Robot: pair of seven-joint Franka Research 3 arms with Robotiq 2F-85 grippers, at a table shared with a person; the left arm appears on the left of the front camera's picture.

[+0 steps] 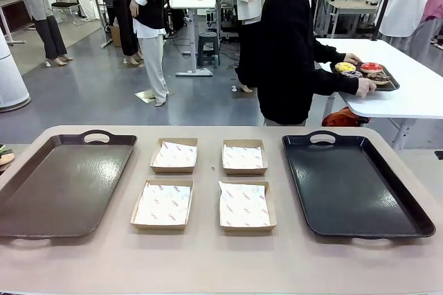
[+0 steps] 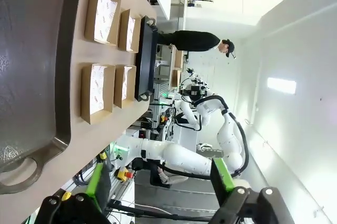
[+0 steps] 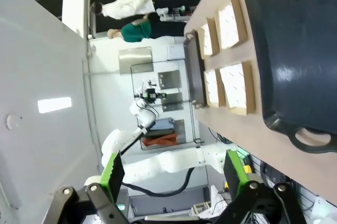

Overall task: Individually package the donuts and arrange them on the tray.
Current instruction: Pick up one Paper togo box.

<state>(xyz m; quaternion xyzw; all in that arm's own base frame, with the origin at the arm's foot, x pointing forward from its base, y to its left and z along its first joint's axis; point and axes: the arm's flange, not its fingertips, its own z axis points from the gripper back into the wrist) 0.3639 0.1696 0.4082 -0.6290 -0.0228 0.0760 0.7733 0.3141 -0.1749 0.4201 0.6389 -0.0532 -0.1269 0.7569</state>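
Several donuts lie on a small dark serving tray (image 1: 392, 85) on the white table behind mine: a yellow-iced one (image 1: 345, 67), a red-glazed one (image 1: 372, 66), a topped chocolate one (image 1: 352, 74) and a dark one (image 1: 378, 78). A person in black holds that tray with both hands (image 1: 365, 88). On my table, four open cardboard boxes with paper liners (image 1: 174, 154) (image 1: 244, 157) (image 1: 163, 203) (image 1: 246, 206) sit between a brown tray (image 1: 62, 184) and a black tray (image 1: 349, 184). My left gripper (image 2: 160, 182) and right gripper (image 3: 174, 176) both hang open in the air with nothing between their fingers.
The left wrist view looks along the brown tray (image 2: 31, 77) toward the boxes (image 2: 100, 8) and the black tray (image 2: 145, 56). From the right wrist, the black tray (image 3: 295, 34) is nearest, with the boxes (image 3: 237, 87) beyond it. Other people stand far off.
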